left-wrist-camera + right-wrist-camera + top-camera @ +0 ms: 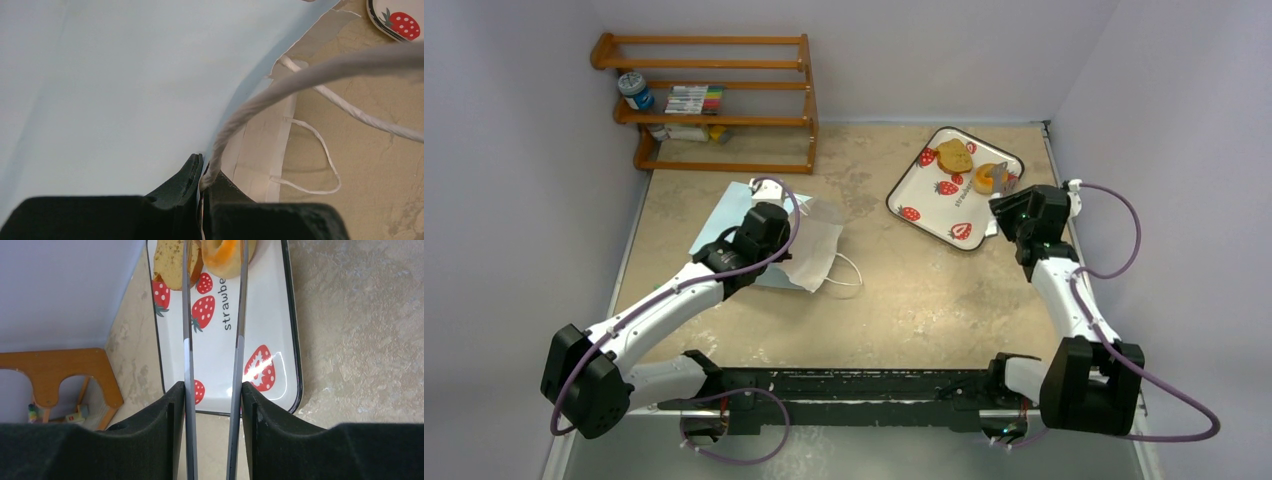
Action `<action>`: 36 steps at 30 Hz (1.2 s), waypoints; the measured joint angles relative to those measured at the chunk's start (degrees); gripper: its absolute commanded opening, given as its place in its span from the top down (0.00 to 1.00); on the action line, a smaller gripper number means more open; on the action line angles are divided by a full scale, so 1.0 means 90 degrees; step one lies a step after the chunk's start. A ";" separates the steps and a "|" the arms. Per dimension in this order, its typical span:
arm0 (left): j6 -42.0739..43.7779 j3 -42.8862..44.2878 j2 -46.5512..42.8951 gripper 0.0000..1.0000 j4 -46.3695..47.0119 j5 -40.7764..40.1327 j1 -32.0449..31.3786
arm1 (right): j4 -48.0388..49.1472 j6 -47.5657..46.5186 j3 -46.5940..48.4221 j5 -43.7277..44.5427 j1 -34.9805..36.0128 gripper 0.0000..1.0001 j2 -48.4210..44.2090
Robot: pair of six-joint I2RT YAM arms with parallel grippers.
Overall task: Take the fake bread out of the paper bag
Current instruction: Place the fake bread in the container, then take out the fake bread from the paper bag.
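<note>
Pinches white cord handle [300, 75] with left gripper [204, 172], fingers pressed together, anchoring paper bag [125, 90] by table's [904, 290] left edge. Squeezes grey tongs [187, 350] in right gripper [212, 390] over tray [280, 315] at far right corner, reaching doughnut [222, 255] beside toast slice [170, 260], probably set-down. Cannot tell if doughnut clamped.

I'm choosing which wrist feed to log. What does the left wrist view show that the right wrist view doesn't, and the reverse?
Only the left wrist view: the left gripper shut on a white cord handle of the paper bag. Only the right wrist view: the right gripper holding grey tongs, a toast slice, the doughnut and the wooden shelf. Both: the strawberry tray and the table.
</note>
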 measured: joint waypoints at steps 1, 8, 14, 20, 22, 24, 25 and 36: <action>0.0000 0.0000 -0.0002 1.00 0.0000 0.0000 0.0000 | -0.0019 0.0000 0.0000 0.0007 0.0000 0.56 -0.0046; -0.0005 -0.0083 -0.0068 1.00 0.0005 0.0027 0.0000 | -0.0170 -0.0046 0.0000 0.0100 0.0000 0.57 -0.0406; -0.0012 -0.0124 -0.0177 1.00 0.0000 0.0005 0.0000 | -0.0248 -0.0272 0.0000 -0.0080 0.0029 0.58 -0.0636; -0.0141 -0.0333 -0.0296 1.00 0.0056 0.0029 -0.0002 | -0.0384 -0.0826 0.0002 -0.0563 0.0393 0.59 -0.0869; -0.0189 -0.0425 -0.0355 1.00 0.0061 0.0029 -0.0002 | -0.0483 -0.1013 0.0012 -0.0619 0.0712 0.59 -0.0882; -0.0248 -0.0498 -0.0423 1.00 0.0053 0.0024 -0.0002 | -0.0656 -0.1178 0.0015 -0.0714 0.1105 0.59 -0.0908; -0.0291 -0.0525 -0.0457 1.00 0.0051 0.0017 -0.0002 | -0.0724 -0.1236 0.0015 -0.0748 0.1290 0.59 -0.0933; -0.0687 -0.0529 -0.0631 1.00 0.0024 -0.0318 -0.0002 | -0.1377 -0.1688 -0.0005 -0.1314 0.2618 0.60 -0.1615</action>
